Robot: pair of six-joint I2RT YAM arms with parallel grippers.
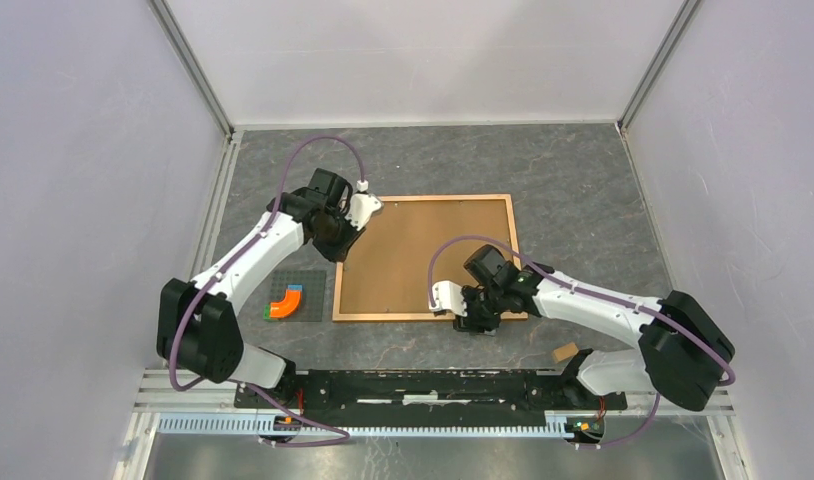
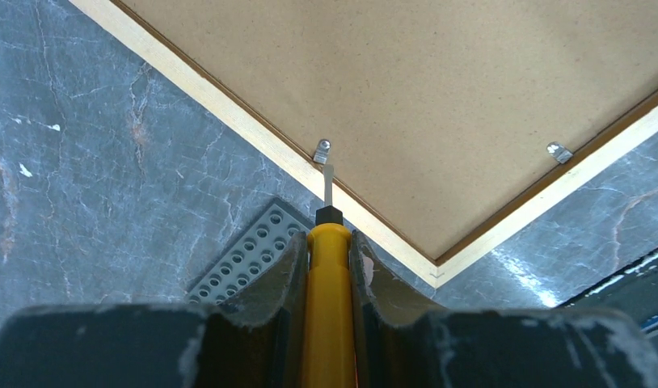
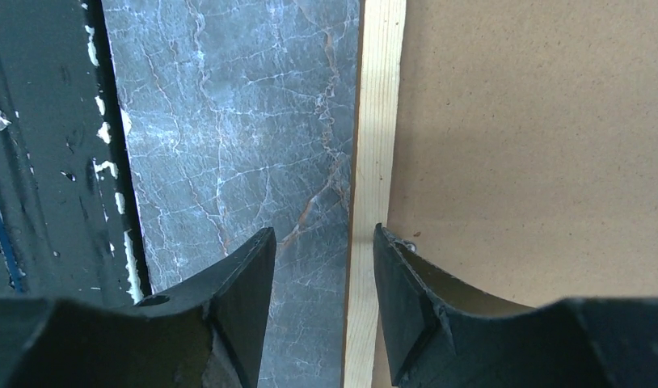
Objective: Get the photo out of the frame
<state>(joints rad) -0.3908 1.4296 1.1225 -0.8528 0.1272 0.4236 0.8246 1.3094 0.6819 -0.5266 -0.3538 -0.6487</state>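
A: The left gripper clamps a yellow screwdriver, with its blade at the clip just ahead.

B: It could skid and gouge the backing board. The photo is hidden beneath it.

A: The right gripper stands with jaws apart astride the frame, so the frame may slide.

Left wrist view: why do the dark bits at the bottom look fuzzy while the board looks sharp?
Left wrist: the left tool sits near the lens, so it blurs; the frame is in focus. Right wrist: the right tool likewise soft.
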